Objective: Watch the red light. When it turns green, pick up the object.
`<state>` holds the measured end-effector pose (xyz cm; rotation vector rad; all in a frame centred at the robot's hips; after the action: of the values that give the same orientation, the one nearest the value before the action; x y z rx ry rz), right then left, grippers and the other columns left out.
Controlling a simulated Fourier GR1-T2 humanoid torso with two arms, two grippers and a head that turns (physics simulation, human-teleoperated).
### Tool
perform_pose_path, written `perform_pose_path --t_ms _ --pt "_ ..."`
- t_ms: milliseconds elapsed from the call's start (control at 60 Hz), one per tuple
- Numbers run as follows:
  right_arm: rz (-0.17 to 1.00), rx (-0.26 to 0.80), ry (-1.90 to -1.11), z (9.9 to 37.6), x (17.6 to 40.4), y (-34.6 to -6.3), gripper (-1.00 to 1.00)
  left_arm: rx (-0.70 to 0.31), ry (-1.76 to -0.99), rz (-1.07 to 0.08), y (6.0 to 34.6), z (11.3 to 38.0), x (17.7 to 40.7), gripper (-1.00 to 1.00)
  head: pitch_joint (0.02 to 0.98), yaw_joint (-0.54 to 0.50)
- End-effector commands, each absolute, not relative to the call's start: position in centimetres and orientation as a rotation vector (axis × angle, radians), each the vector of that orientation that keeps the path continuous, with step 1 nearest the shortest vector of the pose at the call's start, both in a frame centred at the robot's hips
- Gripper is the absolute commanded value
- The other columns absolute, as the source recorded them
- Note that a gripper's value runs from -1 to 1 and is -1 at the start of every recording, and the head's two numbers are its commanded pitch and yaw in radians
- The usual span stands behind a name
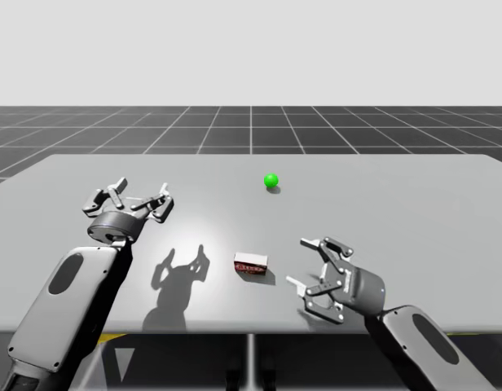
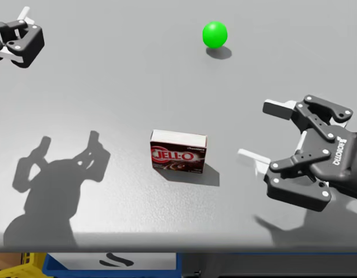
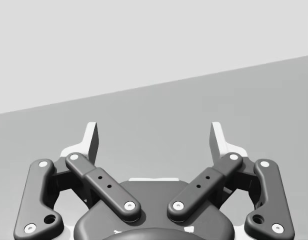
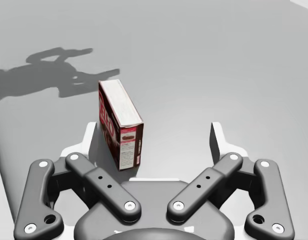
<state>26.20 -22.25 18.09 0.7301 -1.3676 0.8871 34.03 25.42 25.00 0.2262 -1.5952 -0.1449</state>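
The light (image 1: 271, 180) is a small green ball (image 2: 215, 34) at the table's far middle. A dark red and white box (image 1: 251, 264) stands on its long edge near the front middle (image 2: 178, 152). My right gripper (image 1: 300, 262) hovers low just right of the box, open, its fingers pointing at it (image 2: 261, 131). In the right wrist view the box (image 4: 120, 125) stands a little ahead of the open gripper (image 4: 154, 137), nearer one finger, touching neither. My left gripper (image 1: 141, 191) is raised over the table's left part, open and holding nothing (image 3: 154, 140).
The grey table (image 1: 398, 204) stretches wide; its front edge runs close in front of the box (image 2: 178, 240). A blue bin (image 2: 109, 262) and a yellow crate (image 2: 10, 266) sit below that edge. The left gripper's shadow (image 2: 57, 168) falls left of the box.
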Motion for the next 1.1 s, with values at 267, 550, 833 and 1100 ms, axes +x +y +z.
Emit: perform_pose_path --t_ms 267,550,833,1100 --pt "0.906 0.865 -1.194 14.8 27.6 -18.0 -1.0 0.228 -1.592 -0.154 25.3 24.8 34.0 -1.0 0.892 0.0" --pt "0.943 0.864 -1.138 13.4 29.2 -15.5 -1.0 0.228 -1.592 -0.155 25.3 24.8 34.0 -1.0 0.897 0.0" --pt "0.98 0.823 -1.113 12.5 30.9 -13.4 -1.0 0.228 -1.591 -0.153 25.4 24.9 34.0 -1.0 0.894 0.01" --pt "0.948 0.736 -1.092 12.4 31.0 -13.0 0.06 0.232 -1.589 -0.154 25.4 24.8 34.0 -1.0 0.89 0.02"
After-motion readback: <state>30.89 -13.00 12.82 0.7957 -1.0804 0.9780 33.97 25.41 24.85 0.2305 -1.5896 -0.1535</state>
